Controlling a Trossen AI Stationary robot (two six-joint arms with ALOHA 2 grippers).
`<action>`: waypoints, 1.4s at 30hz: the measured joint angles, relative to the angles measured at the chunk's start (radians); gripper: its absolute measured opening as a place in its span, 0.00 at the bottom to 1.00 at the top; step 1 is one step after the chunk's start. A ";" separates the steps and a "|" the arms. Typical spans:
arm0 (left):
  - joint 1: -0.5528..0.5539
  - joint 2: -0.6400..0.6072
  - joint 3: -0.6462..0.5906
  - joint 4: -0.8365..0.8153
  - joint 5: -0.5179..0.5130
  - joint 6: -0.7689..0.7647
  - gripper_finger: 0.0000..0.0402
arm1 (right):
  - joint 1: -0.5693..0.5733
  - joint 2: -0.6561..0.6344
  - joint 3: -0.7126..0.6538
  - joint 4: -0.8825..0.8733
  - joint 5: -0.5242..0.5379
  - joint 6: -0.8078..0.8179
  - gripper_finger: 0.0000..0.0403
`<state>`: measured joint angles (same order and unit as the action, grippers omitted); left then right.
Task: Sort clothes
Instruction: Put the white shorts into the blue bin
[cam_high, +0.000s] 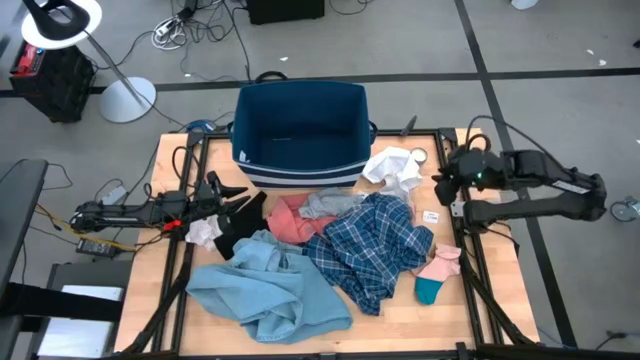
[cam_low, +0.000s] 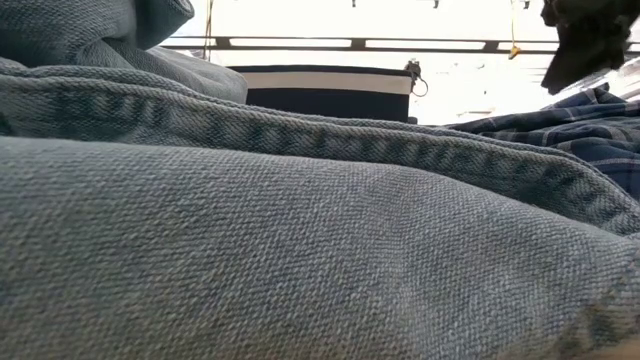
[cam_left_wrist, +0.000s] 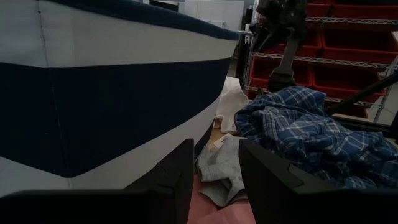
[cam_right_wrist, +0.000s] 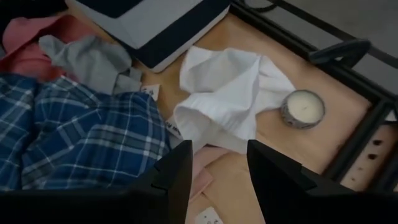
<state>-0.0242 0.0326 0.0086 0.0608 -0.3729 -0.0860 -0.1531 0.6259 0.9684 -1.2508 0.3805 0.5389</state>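
The clothes lie in a pile on the table in front of the navy bin (cam_high: 300, 130). They are a large light-blue piece (cam_high: 265, 290), a blue plaid shirt (cam_high: 370, 245), a coral-pink item (cam_high: 288, 220), a grey item (cam_high: 330, 203), a white item (cam_high: 393, 168), a black item (cam_high: 237, 228), and pink (cam_high: 442, 262) and teal (cam_high: 428, 291) socks. My left gripper (cam_high: 238, 198) is open and empty at the pile's left end, its fingers (cam_left_wrist: 180, 174) pointing at the grey item (cam_left_wrist: 224, 168). My right gripper (cam_high: 440, 185) is open and empty, above and beside the white item (cam_right_wrist: 224, 102).
A small round metal tin (cam_right_wrist: 302, 109) stands on the table by the white item, near the black frame rail (cam_right_wrist: 360, 137). The striped bin wall (cam_left_wrist: 106, 99) is close beside my left gripper. In the low view the light-blue piece (cam_low: 300, 230) blocks most of the sight.
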 joint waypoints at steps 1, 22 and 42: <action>0.000 0.000 0.000 0.000 0.000 0.000 0.33 | -0.022 0.018 0.032 -0.015 -0.020 -0.016 0.39; 0.000 0.000 0.000 0.000 0.000 0.000 0.33 | -0.247 0.350 0.148 -0.107 -0.179 -0.381 0.39; 0.000 0.000 0.000 0.000 0.000 0.000 0.33 | -0.213 0.582 0.148 -0.002 -0.273 -0.870 0.39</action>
<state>-0.0239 0.0326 0.0082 0.0608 -0.3729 -0.0860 -0.3661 1.2077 1.1160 -1.2526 0.1079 -0.3312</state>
